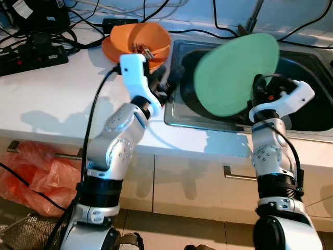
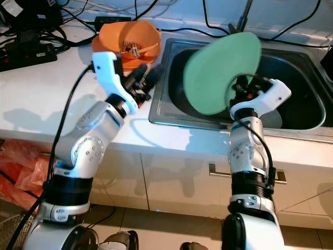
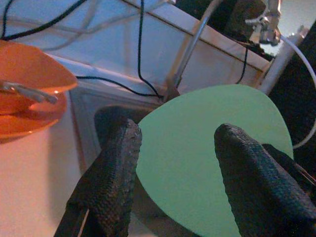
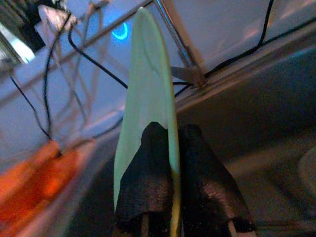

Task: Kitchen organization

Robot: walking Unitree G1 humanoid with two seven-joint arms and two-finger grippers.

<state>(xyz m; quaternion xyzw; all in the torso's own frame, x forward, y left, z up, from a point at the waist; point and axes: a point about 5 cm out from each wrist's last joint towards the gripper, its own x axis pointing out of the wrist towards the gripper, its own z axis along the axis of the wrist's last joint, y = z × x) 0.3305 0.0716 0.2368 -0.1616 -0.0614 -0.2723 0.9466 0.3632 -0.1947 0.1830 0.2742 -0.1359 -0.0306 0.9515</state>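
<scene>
1. Over the sink's (image 1: 174, 112) left half, the right gripper (image 4: 170, 148) pinches the green plate's (image 1: 237, 73) edge, holding it tilted.
2. By the sink's left edge, the left gripper (image 3: 173, 168) hovers, fingers apart, near the orange bowl (image 1: 138, 39).

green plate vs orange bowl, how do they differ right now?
The green plate is flat and held on edge over the sink by the right claw; the orange bowl is deep and sits on the counter. The plate is bare; the bowl holds cutlery. Both are plain, single-coloured tableware.
</scene>
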